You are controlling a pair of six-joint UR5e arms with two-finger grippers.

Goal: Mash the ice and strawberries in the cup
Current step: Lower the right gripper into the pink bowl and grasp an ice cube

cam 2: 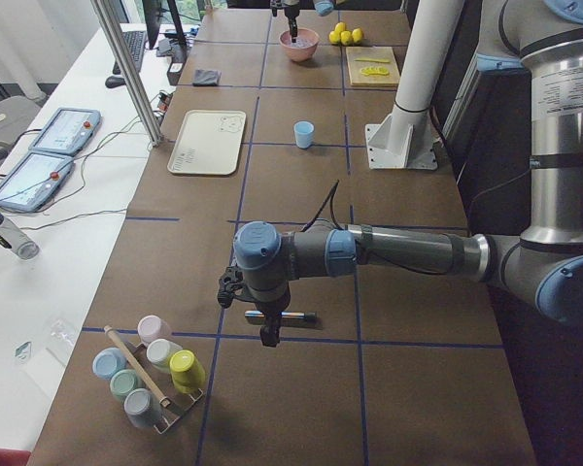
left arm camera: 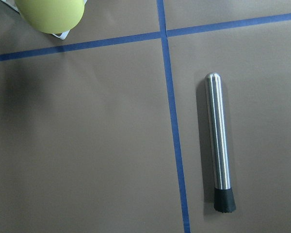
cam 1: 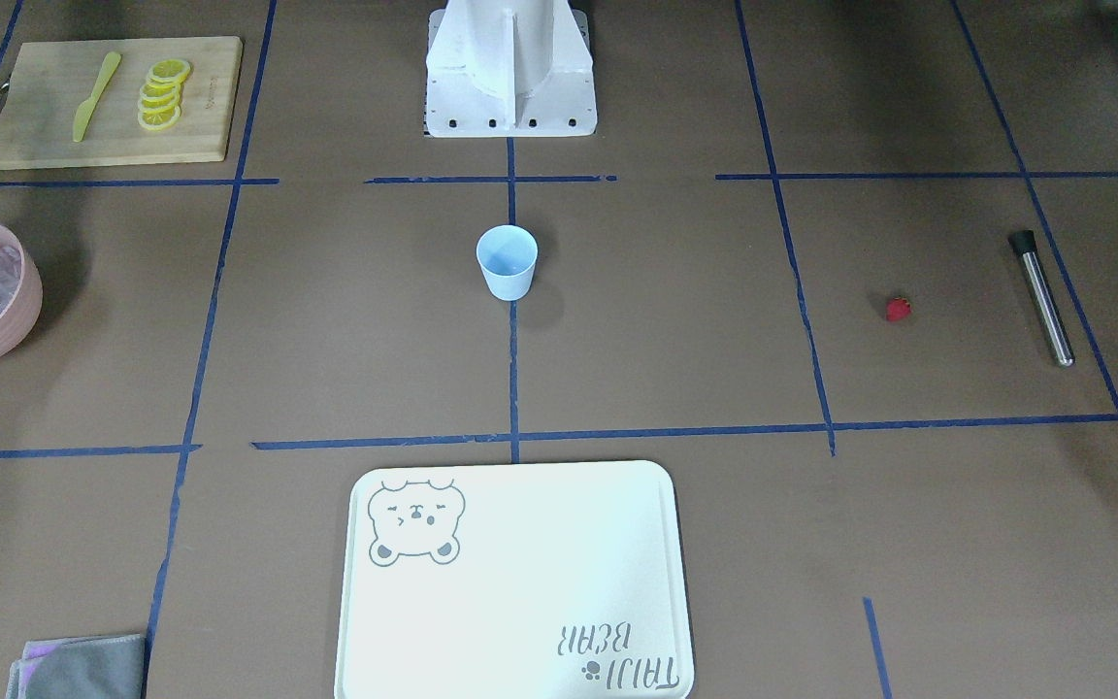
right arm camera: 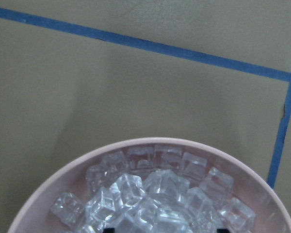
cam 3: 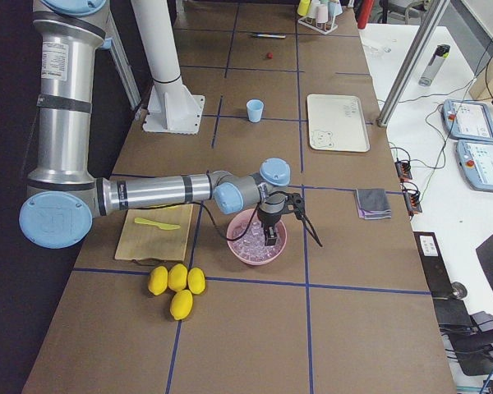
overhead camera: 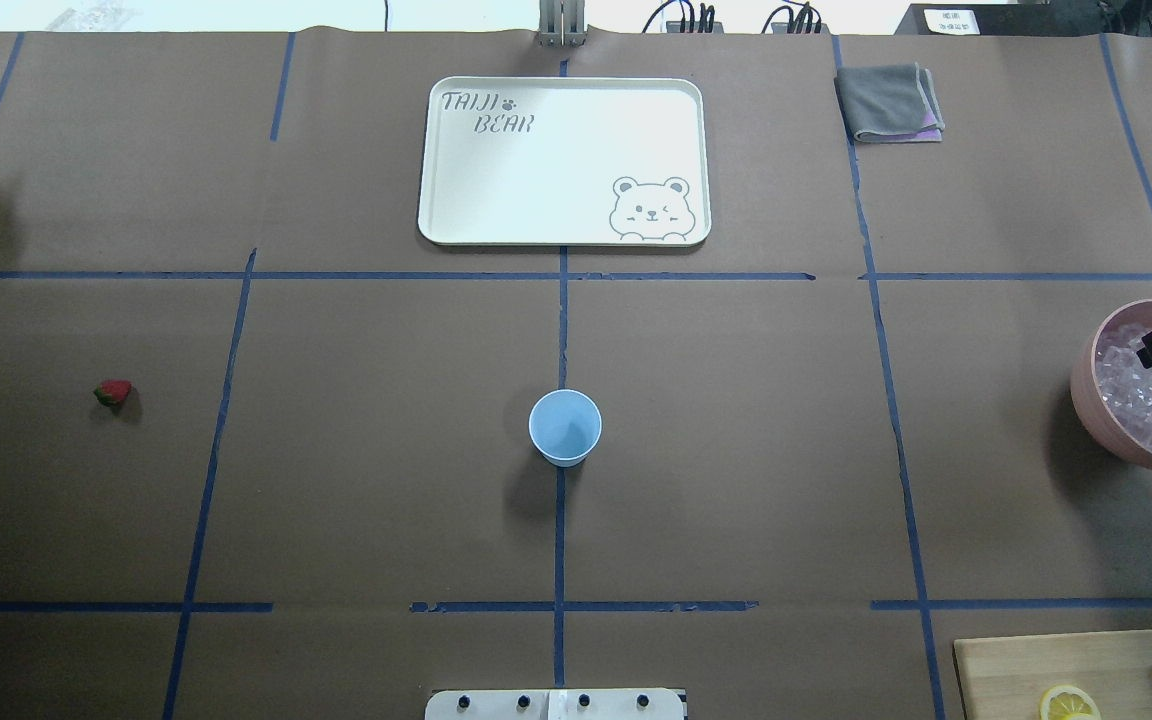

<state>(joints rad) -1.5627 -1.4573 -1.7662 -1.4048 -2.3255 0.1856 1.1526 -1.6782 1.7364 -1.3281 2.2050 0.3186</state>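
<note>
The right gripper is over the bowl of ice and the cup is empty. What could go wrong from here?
1. The ice is small, glassy cubes heaped in the pink bowl; one may slip from the right gripper before reaching the cup.
2. The cup stands free with nothing holding it; pressing with the metal muddler could tip it.
</note>
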